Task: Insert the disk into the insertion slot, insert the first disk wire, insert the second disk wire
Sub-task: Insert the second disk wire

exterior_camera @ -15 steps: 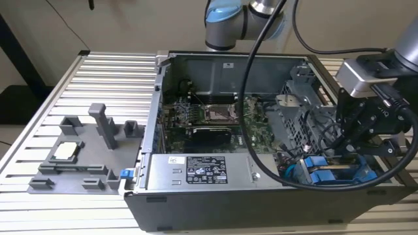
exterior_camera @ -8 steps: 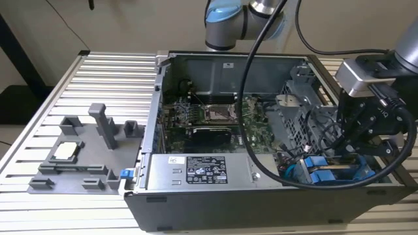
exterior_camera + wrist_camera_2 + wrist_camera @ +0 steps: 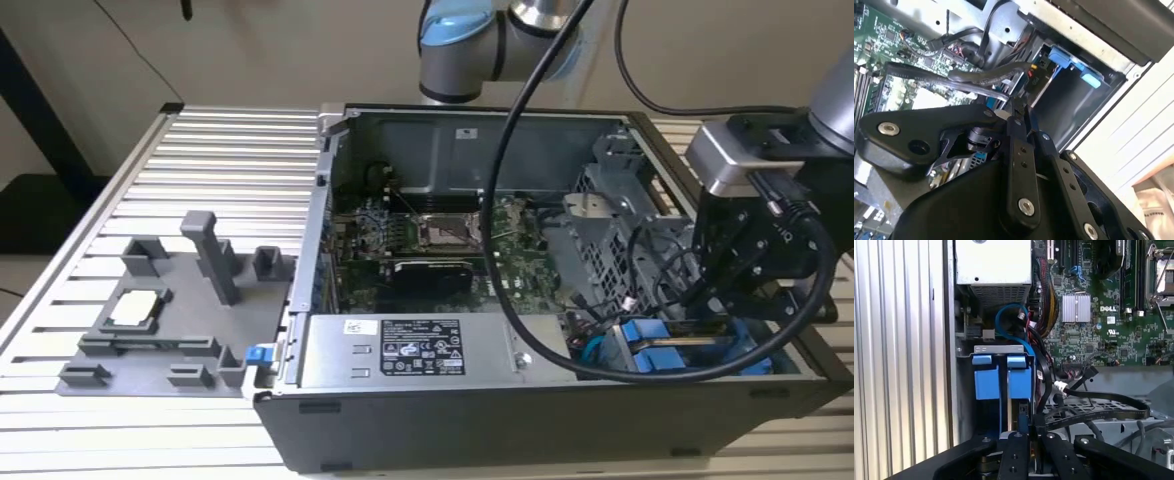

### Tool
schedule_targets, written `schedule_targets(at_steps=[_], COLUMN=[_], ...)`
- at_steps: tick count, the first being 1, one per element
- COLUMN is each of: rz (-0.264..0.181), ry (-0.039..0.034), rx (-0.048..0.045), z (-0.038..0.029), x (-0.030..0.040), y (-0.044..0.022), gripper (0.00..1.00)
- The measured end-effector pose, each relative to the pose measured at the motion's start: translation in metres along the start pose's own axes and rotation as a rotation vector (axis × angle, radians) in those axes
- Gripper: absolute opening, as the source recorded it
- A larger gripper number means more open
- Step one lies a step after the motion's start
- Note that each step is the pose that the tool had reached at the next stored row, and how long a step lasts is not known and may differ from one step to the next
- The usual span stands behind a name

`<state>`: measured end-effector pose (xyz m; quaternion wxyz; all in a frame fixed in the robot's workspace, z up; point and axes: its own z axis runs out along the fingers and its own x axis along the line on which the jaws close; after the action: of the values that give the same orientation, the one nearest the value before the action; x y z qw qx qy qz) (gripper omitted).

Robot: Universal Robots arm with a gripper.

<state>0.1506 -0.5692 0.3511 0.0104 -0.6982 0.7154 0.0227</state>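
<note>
The disk sits in the insertion slot (image 3: pixel 999 348) at the case's front corner, its blue carrier (image 3: pixel 1001 377) showing in both wrist views (image 3: pixel 1070 61) and at the exterior view's lower right (image 3: pixel 667 352). My gripper (image 3: pixel 723 312) reaches down into the case just behind the carrier. In both wrist views its black fingers stand close together, shut (image 3: pixel 1033 434) on a black disk wire (image 3: pixel 1038 405). The wire's connector end (image 3: pixel 1033 80) points toward the back of the carrier, a short way in front of the gripper's tips (image 3: pixel 1021 103). Whether the connector is seated is hidden.
A bundle of black cables (image 3: pixel 1094 412) and a thin blue cable (image 3: pixel 1009 310) crowd the space beside the slot. The grey power-supply box (image 3: pixel 420 350), the green motherboard (image 3: pixel 427 235) and the drive cage (image 3: pixel 601 230) lie close by. A grey fixture tray (image 3: pixel 160 320) stands outside the case.
</note>
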Motion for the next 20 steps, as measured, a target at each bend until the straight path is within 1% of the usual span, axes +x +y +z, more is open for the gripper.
schedule_targets(at_steps=[2,10,15,20], rz=[0.004,0.034,0.036,0.039], ry=[-0.0003,-0.0007,-0.0007,-0.0003], rx=[-0.0007,-0.0022,-0.0037,-0.0054], z=[0.0013,0.0071,0.0093,0.0133], x=[0.0000,0.0003,0.0004,0.0008], y=[-0.0014,-0.0016,-0.0022,-0.0029], gripper=[0.16,0.16,0.16,0.16])
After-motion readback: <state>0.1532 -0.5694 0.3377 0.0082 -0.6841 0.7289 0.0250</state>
